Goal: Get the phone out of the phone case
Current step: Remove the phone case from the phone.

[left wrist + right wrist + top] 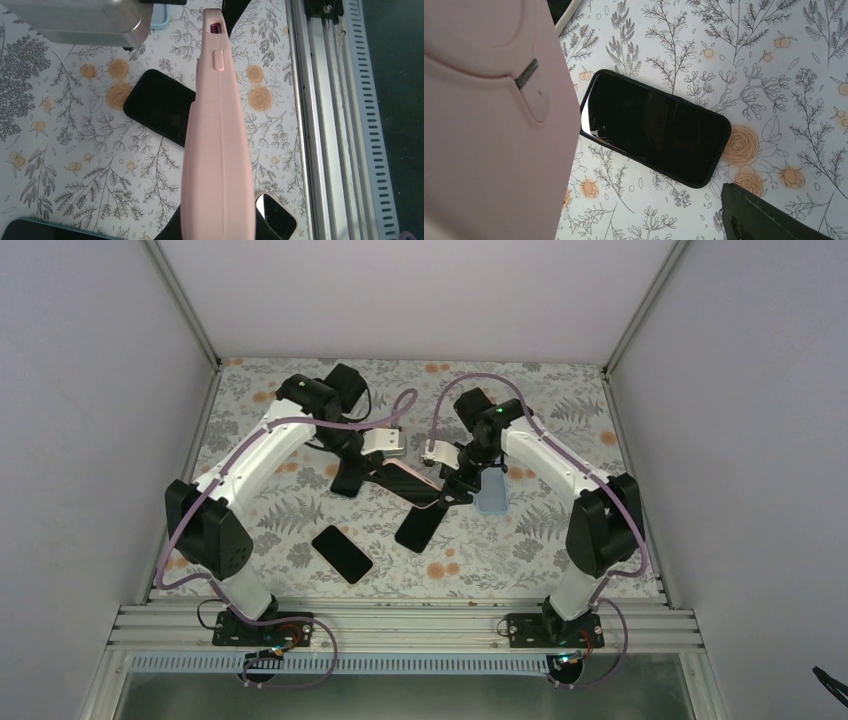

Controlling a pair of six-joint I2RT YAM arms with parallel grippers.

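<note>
**Both arms meet over a pink-edged case at mid-table**

The two arms reach inward from their bases and converge above the middle of the floral table (560, 540). Between them a phone case (405, 483), dark with a pink rim, lies slanting from upper left to lower right. The left gripper (368, 466) clasps its upper-left end. The right gripper (455, 486) sits at its lower-right end, though this view does not show how its fingers stand. A black phone (342, 553) lies flat nearer the bases, apart from both arms. A second dark phone (418, 527) lies just below the right gripper. A light blue case (492, 494) rests just beside that gripper, on its right.
</note>
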